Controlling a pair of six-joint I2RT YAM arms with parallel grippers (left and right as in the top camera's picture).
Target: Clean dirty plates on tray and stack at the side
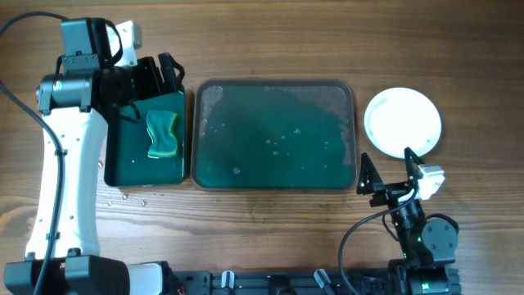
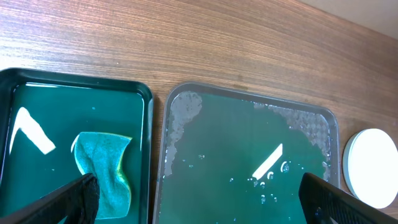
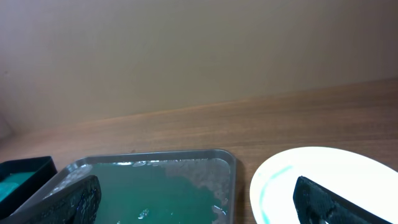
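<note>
Wooden surface [image 1: 270, 41] is seen under the bare tray [image 1: 246, 123]. Plates [image 1: 403, 121] are stacked just ahead of the right claw [image 1: 386, 166], spread and empty; the left claw [image 1: 155, 72], also spread, hangs over a sponge [image 1: 162, 135]. Stacking is judged done; only retreat is called for.

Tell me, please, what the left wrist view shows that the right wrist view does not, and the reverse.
Only the left wrist view shows the sponge in full, lying in the small tray, and the large tray from rim to rim.

Only the right wrist view shows a teal smear on the white plate.

Both show the wooden table, part of the large tray with water and foam in it, a corner of the small tray, and the white plate beside the large tray.
</note>
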